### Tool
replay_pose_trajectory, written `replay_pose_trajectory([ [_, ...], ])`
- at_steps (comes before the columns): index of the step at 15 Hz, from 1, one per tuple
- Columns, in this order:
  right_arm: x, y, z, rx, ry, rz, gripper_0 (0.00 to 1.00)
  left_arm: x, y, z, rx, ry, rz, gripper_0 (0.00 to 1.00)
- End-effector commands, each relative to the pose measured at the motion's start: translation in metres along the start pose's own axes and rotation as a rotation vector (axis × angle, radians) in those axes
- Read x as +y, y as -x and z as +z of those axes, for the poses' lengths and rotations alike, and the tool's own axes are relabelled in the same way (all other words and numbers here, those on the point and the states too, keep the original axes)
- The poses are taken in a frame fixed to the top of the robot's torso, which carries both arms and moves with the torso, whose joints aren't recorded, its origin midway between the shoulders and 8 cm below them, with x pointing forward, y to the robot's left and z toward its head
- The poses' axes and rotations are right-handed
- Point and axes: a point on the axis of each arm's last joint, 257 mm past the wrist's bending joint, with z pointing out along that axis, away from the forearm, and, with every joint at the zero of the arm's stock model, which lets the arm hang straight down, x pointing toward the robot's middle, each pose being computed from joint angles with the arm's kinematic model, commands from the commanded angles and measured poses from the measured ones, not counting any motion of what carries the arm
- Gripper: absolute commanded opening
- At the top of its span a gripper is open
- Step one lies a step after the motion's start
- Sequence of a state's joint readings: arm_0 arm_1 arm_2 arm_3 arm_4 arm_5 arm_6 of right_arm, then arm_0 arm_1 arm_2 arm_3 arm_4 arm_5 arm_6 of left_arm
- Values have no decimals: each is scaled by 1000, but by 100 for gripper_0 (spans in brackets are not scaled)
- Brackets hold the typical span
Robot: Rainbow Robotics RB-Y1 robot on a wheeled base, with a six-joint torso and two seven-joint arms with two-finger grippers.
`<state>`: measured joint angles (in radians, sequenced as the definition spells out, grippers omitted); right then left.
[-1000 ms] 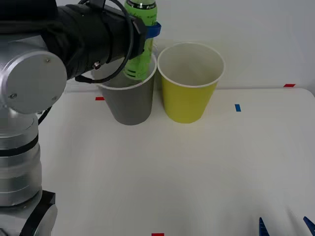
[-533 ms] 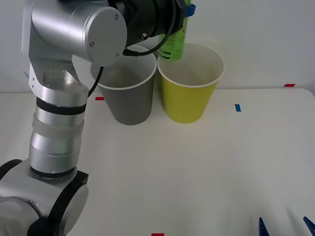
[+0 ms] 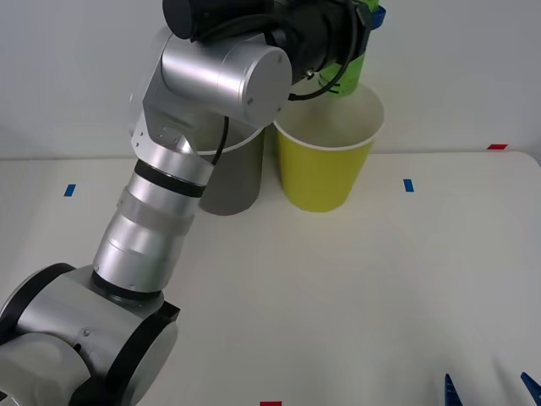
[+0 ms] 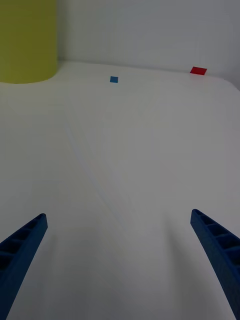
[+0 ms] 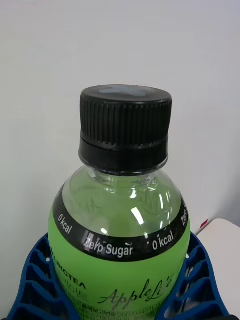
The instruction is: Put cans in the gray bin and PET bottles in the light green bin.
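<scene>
Left pincer [image 3: 359, 34] clamps the PET bottle [image 3: 351, 74] upright, directly above the light green bin [image 3: 325, 169]; right pincer [image 4: 120, 260] open, idle.

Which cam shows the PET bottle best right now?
The left wrist view: the PET bottle is close up, black cap and "Zero Sugar" band readable, blue fingers of the left gripper wrapped around it. The front view catches a green sliver above the light green bin, behind the arm.
</scene>
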<state>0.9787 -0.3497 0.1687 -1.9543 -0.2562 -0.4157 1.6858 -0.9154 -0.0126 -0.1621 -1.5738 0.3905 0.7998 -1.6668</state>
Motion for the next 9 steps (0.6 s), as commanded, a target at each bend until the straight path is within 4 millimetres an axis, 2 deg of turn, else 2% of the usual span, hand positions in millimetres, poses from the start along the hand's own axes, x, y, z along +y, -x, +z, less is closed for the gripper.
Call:
replay_pose_trajectory([
  [1, 0, 0, 0, 0, 0, 0, 100, 3, -13, 10, 1, 5, -17, 0],
  [4, 0, 0, 0, 0, 0, 0, 100, 8, -23, 17, -6, 18, -10, 0],
  [8, 0, 0, 0, 0, 0, 0, 100, 10, -25, 20, -15, 26, 7, 0],
  [9, 0, 0, 0, 0, 0, 0, 100, 8, -22, 19, -23, 20, -6, 29],
])
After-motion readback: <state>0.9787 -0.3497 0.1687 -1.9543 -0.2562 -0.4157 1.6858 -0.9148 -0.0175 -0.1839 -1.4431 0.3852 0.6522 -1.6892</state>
